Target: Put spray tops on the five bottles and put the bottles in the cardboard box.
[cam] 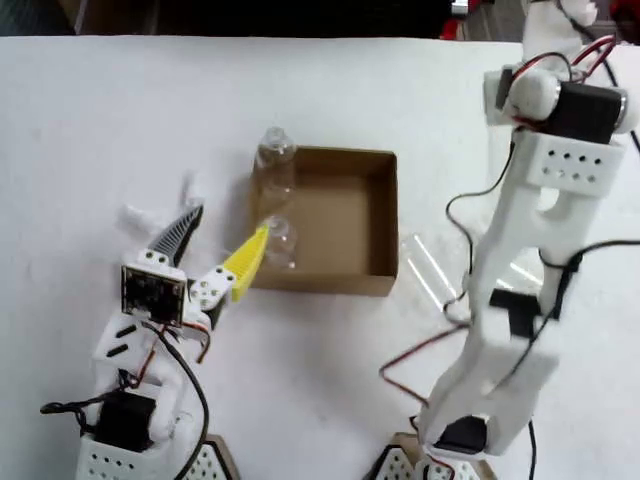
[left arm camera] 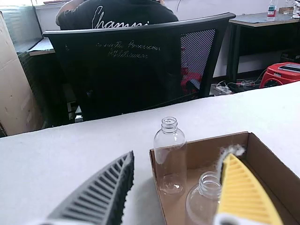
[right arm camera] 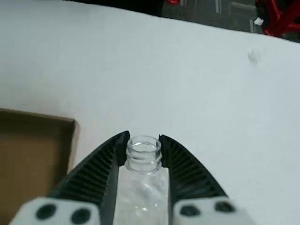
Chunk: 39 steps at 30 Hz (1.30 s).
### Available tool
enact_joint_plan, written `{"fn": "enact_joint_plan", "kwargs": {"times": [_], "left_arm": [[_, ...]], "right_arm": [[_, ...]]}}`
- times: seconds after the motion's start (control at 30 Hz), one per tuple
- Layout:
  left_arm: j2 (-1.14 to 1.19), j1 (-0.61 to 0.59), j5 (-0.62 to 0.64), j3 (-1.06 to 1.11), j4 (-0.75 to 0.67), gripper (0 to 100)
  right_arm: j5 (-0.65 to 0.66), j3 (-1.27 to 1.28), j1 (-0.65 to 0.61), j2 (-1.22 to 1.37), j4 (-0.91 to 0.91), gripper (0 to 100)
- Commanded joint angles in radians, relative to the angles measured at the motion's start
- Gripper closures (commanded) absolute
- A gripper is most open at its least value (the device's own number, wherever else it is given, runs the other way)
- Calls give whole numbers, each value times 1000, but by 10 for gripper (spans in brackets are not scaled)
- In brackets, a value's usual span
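The right gripper [right arm camera: 143,138] is clenched on a clear bottle [right arm camera: 143,187], its two black fingers pinching just below the threaded neck. The bottle's long axis runs along the gripper, and its open, uncapped mouth points out past the fingertips. It hangs over the white table [right arm camera: 211,84] outside the cardboard box [cam: 320,284], near one of the box's corners. The left gripper [cam: 230,222] is spread wide and holds nothing. It straddles the box's left wall: the yellow finger [left arm camera: 243,192] reaches over the box and the grey finger [left arm camera: 101,190] stays over the table. Two uncapped bottles stand upright along that wall, the far bottle [left arm camera: 169,154] in the far left corner and the near bottle [left arm camera: 202,197] just beside the yellow finger. Bare brown floor shows across the box's right part.
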Motion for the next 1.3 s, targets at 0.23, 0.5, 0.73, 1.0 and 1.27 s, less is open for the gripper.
{"fn": "enact_joint_plan", "kwargs": {"times": [0.23, 0.5, 0.73, 1.0, 1.27], "left_arm": [[-15, 2, -12, -9, -23, 722], [-15, 2, -12, -11, -23, 722], [-15, 1, -14, -11, -23, 722], [-15, 1, -14, -11, -23, 722], [-15, 1, -14, -11, -23, 722]], "right_arm": [[-95, 827, -205, -641, -251, 982], [-322, 1476, -357, -964, -920, 982], [-120, 1877, -478, -1007, -1515, 981], [-100, 2010, -503, -750, -2031, 981], [-100, 1972, -510, -398, -2388, 981]]}}
